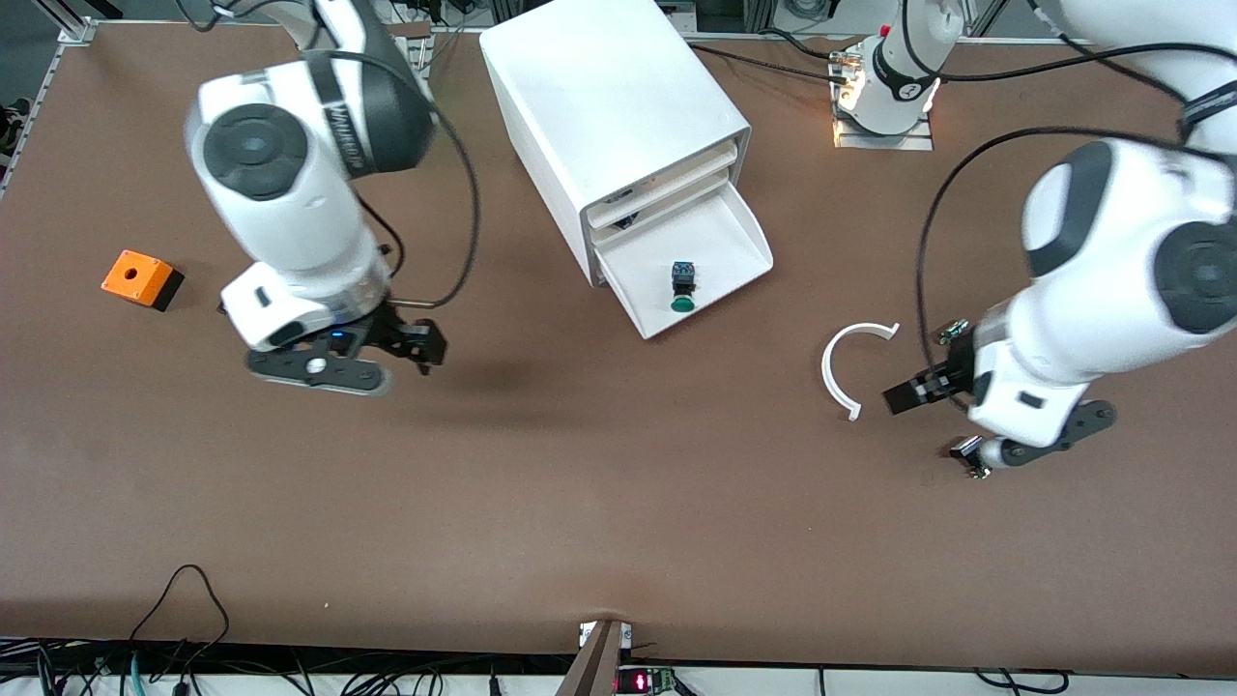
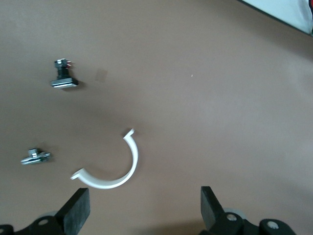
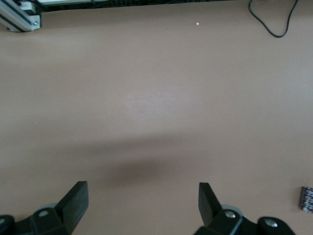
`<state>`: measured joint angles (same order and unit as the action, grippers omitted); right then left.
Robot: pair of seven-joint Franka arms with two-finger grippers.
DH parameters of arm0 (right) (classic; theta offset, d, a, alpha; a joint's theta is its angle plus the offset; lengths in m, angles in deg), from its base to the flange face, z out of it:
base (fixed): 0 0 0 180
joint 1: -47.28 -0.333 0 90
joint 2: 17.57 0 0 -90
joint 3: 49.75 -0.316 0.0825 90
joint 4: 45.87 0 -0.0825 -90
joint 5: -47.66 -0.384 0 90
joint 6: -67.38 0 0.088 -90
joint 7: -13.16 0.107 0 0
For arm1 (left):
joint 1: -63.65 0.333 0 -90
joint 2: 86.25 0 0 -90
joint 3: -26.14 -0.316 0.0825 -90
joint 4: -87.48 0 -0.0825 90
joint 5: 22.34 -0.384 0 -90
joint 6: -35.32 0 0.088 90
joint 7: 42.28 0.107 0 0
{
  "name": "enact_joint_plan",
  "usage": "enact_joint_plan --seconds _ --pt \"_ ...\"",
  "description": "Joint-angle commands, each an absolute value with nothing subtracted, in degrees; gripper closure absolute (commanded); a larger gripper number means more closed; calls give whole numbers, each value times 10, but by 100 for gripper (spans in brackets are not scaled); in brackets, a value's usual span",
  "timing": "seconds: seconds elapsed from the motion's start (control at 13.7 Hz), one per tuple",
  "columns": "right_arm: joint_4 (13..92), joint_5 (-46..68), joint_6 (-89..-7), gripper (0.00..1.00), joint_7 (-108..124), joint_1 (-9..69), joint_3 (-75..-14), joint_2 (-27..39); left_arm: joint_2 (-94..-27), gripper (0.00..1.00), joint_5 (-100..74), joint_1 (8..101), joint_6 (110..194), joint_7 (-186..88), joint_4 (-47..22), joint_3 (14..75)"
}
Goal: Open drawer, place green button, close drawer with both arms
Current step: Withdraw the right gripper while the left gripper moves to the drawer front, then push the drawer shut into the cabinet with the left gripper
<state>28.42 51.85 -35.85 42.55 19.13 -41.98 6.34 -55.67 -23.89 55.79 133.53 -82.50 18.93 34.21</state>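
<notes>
Cabinet (image 1: 609, 116) stands mid-worktop (image 1: 580, 503), toward robot bases. Drawer (image 1: 710, 256) pulled out of cabinet's lowest slot; button (image 1: 683, 286) lies in drawer, near its front lip. Curved clip (image 1: 839, 367) on worktop, nearer front camera than cabinet, toward left arm's end. Two small knobbed parts (image 2: 63, 78) near clip, farther toward that end. Box with hole (image 1: 142, 278) well apart from cabinet, toward right arm's end.

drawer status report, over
Left gripper and right gripper open, empty, over table. Green-capped push button lies in open white plastic drawer. Nothing blocking closure.
</notes>
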Motion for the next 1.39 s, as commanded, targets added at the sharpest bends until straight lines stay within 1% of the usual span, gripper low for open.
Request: enact_joint_plan --seconds 0.0,0.15,0.37,0.44,0.51,0.66,0.73,0.88,0.95,1.02,1.17,1.32 --pt "347 499 -361 0 377 262 -460 9 -569 0 -276 527 1374 -912 130 340" --pt "375 492 -358 0 352 319 -494 -21 -568 0 -279 500 1403 -954 104 340" --pt "449 492 -359 0 322 379 -523 -88 -593 0 -308 475 1463 -987 15 343" --pt "473 492 -361 0 319 396 -531 -111 -615 0 -308 470 1504 -988 -35 343" --pt "495 492 -358 0 307 417 -547 -135 -637 0 -308 465 1566 -988 -97 343" --pt "535 492 -356 0 290 438 -553 -179 -668 0 -329 463 1688 -1012 -208 344" --pt "552 492 -354 0 284 447 -553 -201 -672 0 -334 455 1709 -1026 -229 345" --pt "571 492 -336 0 281 455 -555 -236 -665 0 -344 417 1710 -1105 -234 343" --pt "575 492 -326 0 281 459 -556 -248 -664 0 -380 411 1708 -1156 -247 344" --pt "580 492 -319 0 278 462 -556 -257 -666 0 -426 411 1712 -1201 -275 345" --pt "587 492 -318 0 273 463 -556 -271 -667 0 -468 402 1708 -1216 -282 350" --pt "588 491 -315 0 267 462 -555 -273 -647 0 -469 382 1701 -1223 -287 364"
